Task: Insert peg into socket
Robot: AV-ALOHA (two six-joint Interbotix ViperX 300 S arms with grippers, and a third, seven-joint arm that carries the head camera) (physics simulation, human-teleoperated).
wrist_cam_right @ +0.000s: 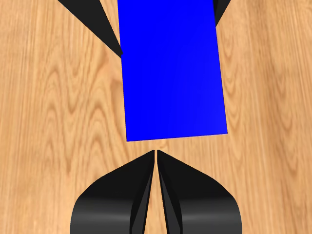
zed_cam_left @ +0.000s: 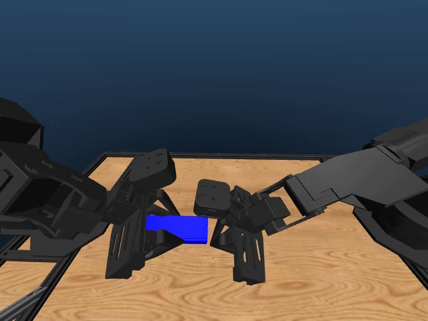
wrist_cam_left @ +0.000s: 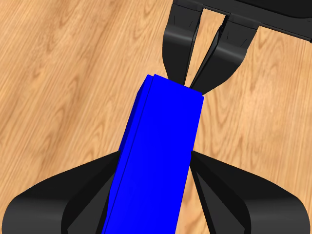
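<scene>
the left gripper held the blue socket clamped between its jaws, lifted off the wooden table and lying roughly level, w/ its free end aimed at the right arm. judging by that, the hold was meant to present the socket's end opening for insertion. in the left wrist view the socket ran up between the two jaws, gripped on both sides, and the right gripper sat just past its far end.

the right gripper was drawn nearly shut, jaws almost touching w/ only a thin slit between them in the right wrist view, tips just short of the socket's end face. no red showed in any view, so i couldn't tell where the peg was: possibly already pushed inside the socket, possibly hidden by the jaws. whether the right gripper pinched anything couldn't be made out.

nothing else lay on the table; only its dark rim and the deep blue backdrop. the bulky wrists of both arms crowded the middle in the head view, but the small gap between gripper tips and socket end still showed.
</scene>
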